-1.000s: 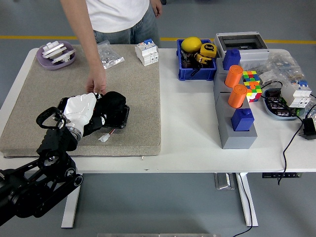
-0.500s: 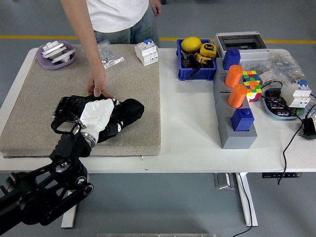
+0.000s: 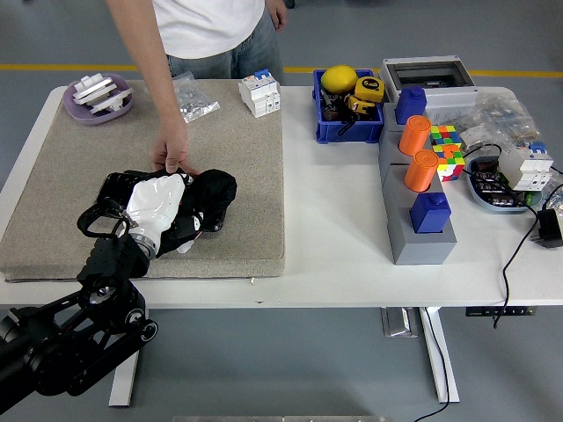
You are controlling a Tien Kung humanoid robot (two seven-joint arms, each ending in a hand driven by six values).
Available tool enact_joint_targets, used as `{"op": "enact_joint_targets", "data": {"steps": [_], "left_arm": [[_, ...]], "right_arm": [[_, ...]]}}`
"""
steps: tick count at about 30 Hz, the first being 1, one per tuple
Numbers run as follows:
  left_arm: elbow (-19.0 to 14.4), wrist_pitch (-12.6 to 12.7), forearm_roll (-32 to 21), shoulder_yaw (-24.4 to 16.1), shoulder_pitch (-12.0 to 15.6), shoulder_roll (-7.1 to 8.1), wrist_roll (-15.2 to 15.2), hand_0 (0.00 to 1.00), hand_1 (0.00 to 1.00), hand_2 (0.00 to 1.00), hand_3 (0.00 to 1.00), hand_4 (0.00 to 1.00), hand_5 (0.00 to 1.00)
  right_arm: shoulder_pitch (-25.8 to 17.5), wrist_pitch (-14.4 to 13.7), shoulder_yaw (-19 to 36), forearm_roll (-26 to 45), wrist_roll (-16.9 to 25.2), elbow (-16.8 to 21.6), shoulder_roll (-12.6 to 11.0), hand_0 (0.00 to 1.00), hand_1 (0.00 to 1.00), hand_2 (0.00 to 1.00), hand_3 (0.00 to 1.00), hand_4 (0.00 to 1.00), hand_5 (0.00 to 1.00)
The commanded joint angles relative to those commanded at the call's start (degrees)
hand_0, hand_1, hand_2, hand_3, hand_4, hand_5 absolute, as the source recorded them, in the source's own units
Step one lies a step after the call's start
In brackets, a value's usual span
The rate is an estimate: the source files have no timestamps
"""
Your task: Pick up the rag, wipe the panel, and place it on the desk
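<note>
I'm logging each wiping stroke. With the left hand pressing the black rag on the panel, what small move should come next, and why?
Probably another short sweep toward the near-left end. The left hand presses the black rag on the panel's right part, while the panel shows bare at its left end. The person's hand steadies the far edge.

Just beyond the robot's fingers (image 3: 189,211), a person's hand (image 3: 170,156) blocks the far side; rightward, bare mat (image 3: 255,193) and white bench (image 3: 339,229) lie open.
</note>
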Motion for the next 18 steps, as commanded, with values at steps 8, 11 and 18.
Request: {"op": "enact_joint_targets", "data": {"steps": [8, 11, 18], "left_arm": [[1.61, 0.45, 1.40, -3.96, 0.48, 1.29, 0.17, 0.257, 0.365, 0.523, 0.519, 0.477, 0.002], [2.52, 0.47, 1.62, -5.22, 0.42, 1.88, 0.17, 0.257, 0.365, 0.523, 0.519, 0.477, 0.002], [4.54, 0.18, 1.43, -7.65, 0.45, 3.06, 0.24, 0.256, 0.364, 0.524, 0.521, 0.478, 0.002]], "right_arm": [[-0.11, 0.02, 0.10, -0.06, -0.01, 0.00, 0.03, 0.770, 0.597, 0.613, 0.569, 0.998, 0.514], [-0.11, 0.01, 0.23, -0.12, -0.02, 0.01, 0.00, 0.770, 0.597, 0.613, 0.569, 0.998, 0.514], [-0.15, 0.03, 0.44, -0.44, -0.06, 0.01, 0.00, 0.771, 0.598, 0.613, 0.570, 0.998, 0.513]]}}
